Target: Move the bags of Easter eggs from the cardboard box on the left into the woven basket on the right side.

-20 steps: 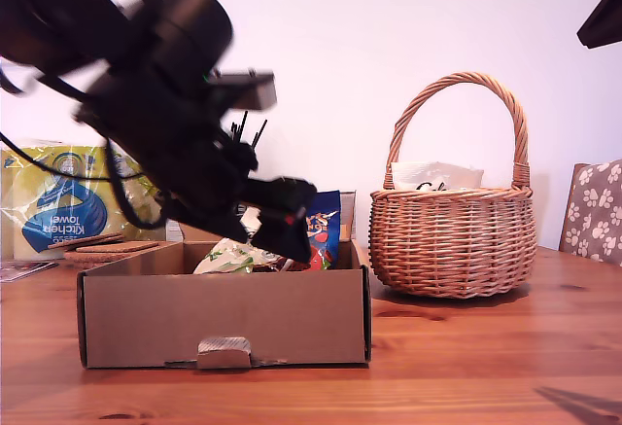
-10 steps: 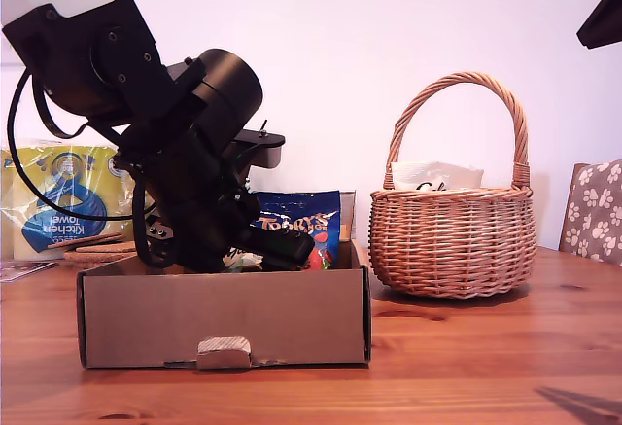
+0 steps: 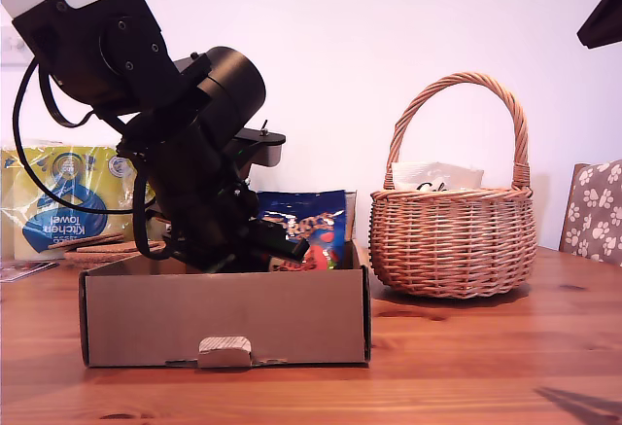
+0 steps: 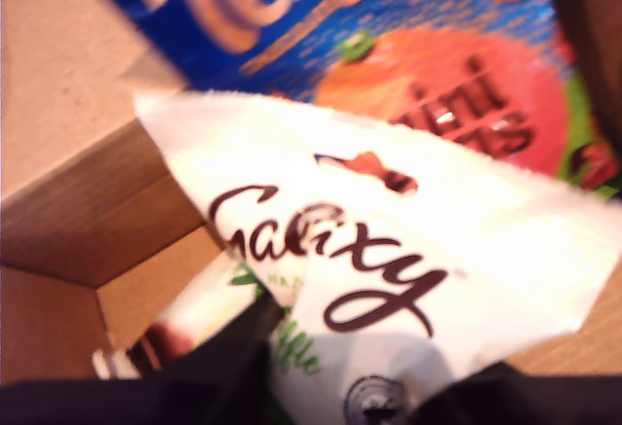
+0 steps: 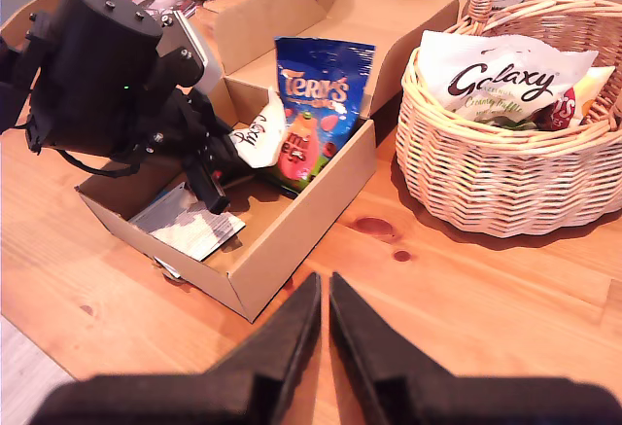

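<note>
We have my first gripper point(image 5: 219, 167) reaching down into the cardboard box point(image 3: 224, 313) at the lower left of the exterior view, angled steeply so its fingers clear the wall and reach the pouches inside. In the first wrist view the white Galaxy bag point(image 4: 389, 260) fills the middle of the frame, its lower edge running in between the dark fingers; the jaws are still closing on that edge, though the contact itself is blurred. The bag lies tilted, its lettering and long axis slanting from the upper left of that frame to the lower right. Behind it the blue Terry's bag point(image 5: 316, 109) stands upright against the box's back flap, long axis vertical. My second gripper point(image 5: 323, 337) hovers over bare table, jaws nearly together, holding nothing. The woven basket point(image 3: 452, 240) at the exterior view's right already holds another Galaxy pouch point(image 5: 505, 80).
</note>
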Robot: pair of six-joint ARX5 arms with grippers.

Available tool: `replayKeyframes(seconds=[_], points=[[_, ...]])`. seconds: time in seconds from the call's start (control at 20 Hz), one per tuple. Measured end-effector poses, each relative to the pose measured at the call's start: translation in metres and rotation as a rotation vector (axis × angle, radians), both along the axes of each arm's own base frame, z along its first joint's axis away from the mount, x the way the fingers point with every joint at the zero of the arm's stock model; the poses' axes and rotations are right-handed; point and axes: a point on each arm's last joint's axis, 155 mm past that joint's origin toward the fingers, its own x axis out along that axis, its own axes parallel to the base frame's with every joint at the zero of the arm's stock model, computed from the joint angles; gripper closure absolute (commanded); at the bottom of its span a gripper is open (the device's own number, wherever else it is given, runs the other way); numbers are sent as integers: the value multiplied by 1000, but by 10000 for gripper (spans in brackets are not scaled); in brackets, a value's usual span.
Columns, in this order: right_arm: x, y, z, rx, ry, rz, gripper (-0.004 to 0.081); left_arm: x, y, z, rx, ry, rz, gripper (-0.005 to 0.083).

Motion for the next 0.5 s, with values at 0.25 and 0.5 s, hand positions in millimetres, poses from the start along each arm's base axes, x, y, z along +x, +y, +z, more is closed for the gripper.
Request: replayKeyframes(seconds=[0.25,0.5], points=[[0,0,0,0,0,0,778,-10,20,14,74,17,25,664],[0,0,0,0,0,0,778,-23,27,96,-7,-78,23,664]])
